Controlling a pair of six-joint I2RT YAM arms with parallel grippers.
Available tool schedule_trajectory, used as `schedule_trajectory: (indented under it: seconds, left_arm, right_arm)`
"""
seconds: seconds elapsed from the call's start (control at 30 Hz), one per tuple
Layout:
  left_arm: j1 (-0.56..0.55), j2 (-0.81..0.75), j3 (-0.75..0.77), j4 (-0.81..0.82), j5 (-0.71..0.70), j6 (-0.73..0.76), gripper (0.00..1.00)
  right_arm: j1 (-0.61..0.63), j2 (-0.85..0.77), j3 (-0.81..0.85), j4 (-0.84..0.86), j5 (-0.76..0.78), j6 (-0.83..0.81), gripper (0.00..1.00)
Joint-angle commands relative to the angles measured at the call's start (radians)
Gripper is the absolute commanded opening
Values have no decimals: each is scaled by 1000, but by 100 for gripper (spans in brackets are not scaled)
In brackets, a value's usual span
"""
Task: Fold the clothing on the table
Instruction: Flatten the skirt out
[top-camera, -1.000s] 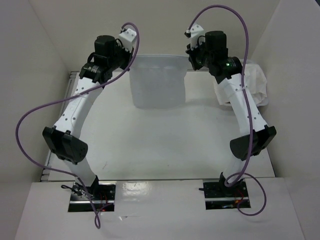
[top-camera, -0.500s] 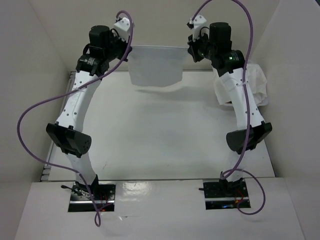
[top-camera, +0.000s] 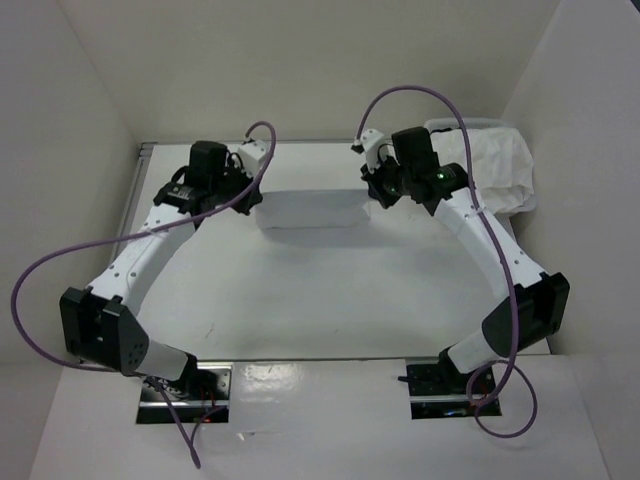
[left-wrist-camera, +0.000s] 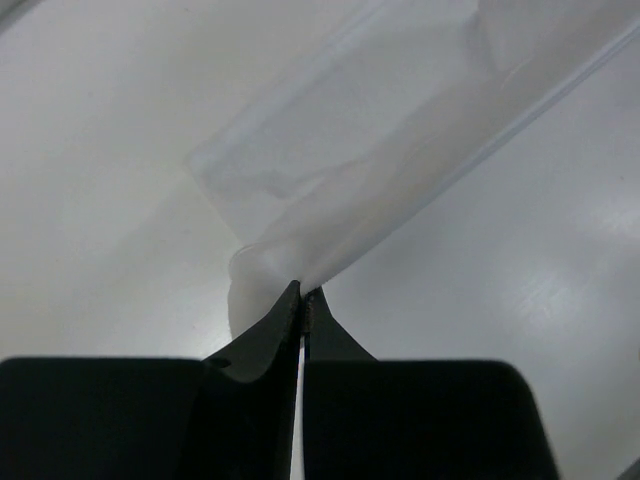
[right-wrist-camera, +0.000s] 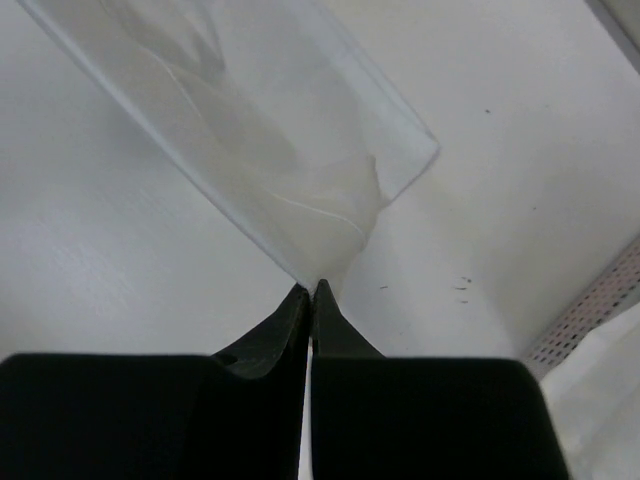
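The thin white garment (top-camera: 308, 210) hangs above the table, soft, light, floppy. Left gripper (left-wrist-camera: 302, 298) and right gripper (right-wrist-camera: 309, 291) each pinch a corner; corners suit gripping.

Garment (top-camera: 308, 211): held up over the table (top-camera: 300, 300), between the two pincers.
Left pincer (top-camera: 252, 200): at its left end.
Right pincer (top-camera: 367, 193): at its right end.
Cloth heap (top-camera: 495, 170): right of the right pincer.
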Motion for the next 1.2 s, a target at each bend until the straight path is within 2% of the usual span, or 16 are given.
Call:
schedule_trajectory:
  seconds: [0.0, 0.23, 0.43, 0.57, 0.77, 0.83, 0.87, 0.93, 1.03, 1.07, 1.1, 1.13, 1.17]
  left_arm:
    - [13, -127, -105, -12, 44, 71, 0]
    - [-6, -225, -258, -133, 138, 165, 0]
    - [-27, -275, -311, -222, 179, 237, 2]
    - [-58, -257, -357, -276, 179, 261, 4]
    - [-84, -219, -357, -311, 169, 286, 0]
    - [-95, -219, -348, -311, 169, 297, 4]
    - [-104, -219, -348, -324, 169, 306, 9]
    - [-115, -191, -319, -347, 178, 332, 14]
    - [-129, -156, -277, -454, 239, 405, 14]
    - [-154, -144, -266, -484, 253, 456, 17]
    - [-167, -119, -254, -512, 264, 476, 31]
    - [-178, -105, -233, -561, 274, 494, 41]
    - [-188, -81, -224, -580, 275, 517, 46]
  right_arm:
    - [18, -110, -63, 10, 26, -33, 0]
    - [113, -180, -218, -88, 16, -51, 0]
    - [203, -226, -310, -132, 16, -71, 0]
    - [245, -226, -362, -171, 16, -82, 0]
    - [272, -226, -398, -227, -3, -111, 0]
    - [297, -226, -398, -238, -4, -123, 0]
    - [313, -226, -398, -249, -4, -123, 0]
    - [326, -207, -398, -275, -13, -158, 7]
    - [376, -182, -378, -338, -62, -194, 3]
    - [393, -182, -369, -373, -82, -194, 3]
    - [412, -173, -369, -388, -82, -209, 16]
    - [445, -161, -369, -404, -97, -223, 33]
    - [459, -161, -369, -427, -97, -223, 49]
